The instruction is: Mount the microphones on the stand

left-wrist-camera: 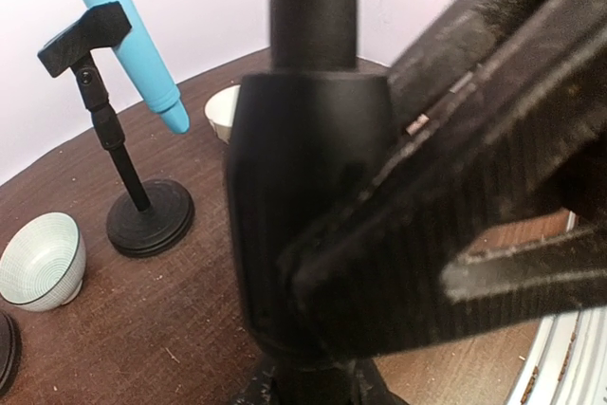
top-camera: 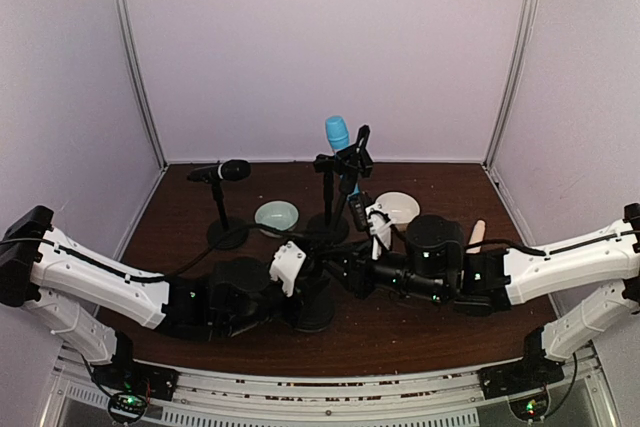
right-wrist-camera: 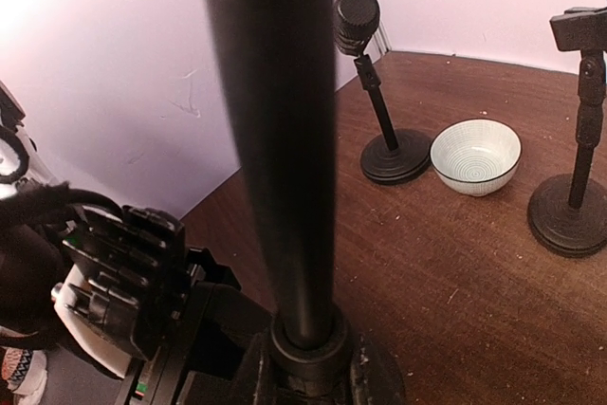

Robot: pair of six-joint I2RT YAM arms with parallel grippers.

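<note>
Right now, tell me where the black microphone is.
Top view: the black microphone sits on the leftmost stand at the back left, just left of the pale green bowl.

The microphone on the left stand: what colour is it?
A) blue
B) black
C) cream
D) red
B: the microphone clipped on top of the left stand is black, as the top view shows.

Blue microphone [top-camera: 337, 134], black microphone [top-camera: 232, 170] mounted; cream microphone [top-camera: 478, 234] lying loose, right.
</note>
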